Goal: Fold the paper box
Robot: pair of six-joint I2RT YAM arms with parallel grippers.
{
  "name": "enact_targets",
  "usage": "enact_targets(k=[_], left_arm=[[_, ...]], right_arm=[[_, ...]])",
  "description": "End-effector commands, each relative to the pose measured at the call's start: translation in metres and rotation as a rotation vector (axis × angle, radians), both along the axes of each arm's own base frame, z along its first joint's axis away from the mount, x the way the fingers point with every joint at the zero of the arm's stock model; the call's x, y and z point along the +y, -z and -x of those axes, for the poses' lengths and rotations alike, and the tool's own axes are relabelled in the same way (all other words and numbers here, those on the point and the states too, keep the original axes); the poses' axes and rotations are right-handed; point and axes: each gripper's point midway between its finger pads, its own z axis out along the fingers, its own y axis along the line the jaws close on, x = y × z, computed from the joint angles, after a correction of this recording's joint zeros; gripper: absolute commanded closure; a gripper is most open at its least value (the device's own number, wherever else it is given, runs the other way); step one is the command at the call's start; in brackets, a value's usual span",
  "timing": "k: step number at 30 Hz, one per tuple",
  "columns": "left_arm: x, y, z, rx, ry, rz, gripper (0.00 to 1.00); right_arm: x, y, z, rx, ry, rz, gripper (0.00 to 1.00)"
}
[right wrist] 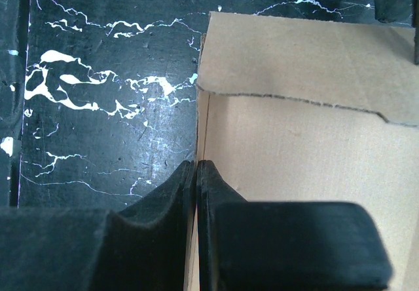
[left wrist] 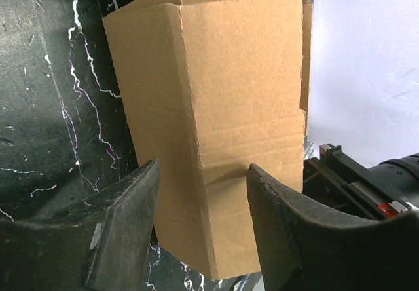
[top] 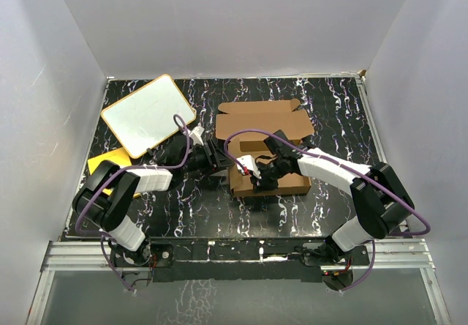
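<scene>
**Box's left wall straight ahead of the left end effector**

The paper box (top: 267,120) sits mid-surface (top: 336,113), lid flap spread to the far side, long axis running left to right. The left end effector (left wrist: 200,173), half spread, faces its left wall. The right end effector (right wrist: 196,168) is pressed shut at the near-left corner, perhaps nipping the wall. The white board (top: 146,116) and orange sheet (top: 99,162) lie apart, leftward.

Paper box (top: 257,124): brown, mid-table, lid flap lying open toward the far side.
Left gripper (top: 218,157): against the box's left side.
Right gripper (top: 254,176): at its near-left corner.
White board (top: 148,115): far-left, orange-rimmed.
</scene>
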Motion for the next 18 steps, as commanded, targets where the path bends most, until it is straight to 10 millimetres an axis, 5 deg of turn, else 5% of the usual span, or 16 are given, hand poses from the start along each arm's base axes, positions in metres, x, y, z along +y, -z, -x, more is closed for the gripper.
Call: enact_targets(k=[1, 8, 18], left_arm=[[-0.005, -0.008, -0.001, -0.038, 0.036, -0.048, 0.45], [-0.012, 0.011, -0.006, 0.009, 0.036, -0.221, 0.44], [0.007, 0.034, -0.008, 0.054, -0.027, -0.548, 0.53]], right_arm=[[0.008, -0.003, -0.005, -0.024, -0.015, -0.033, 0.90], [0.009, -0.003, -0.005, -0.023, -0.014, -0.034, 0.90], [0.009, -0.003, -0.004, -0.018, -0.014, -0.038, 0.90]])
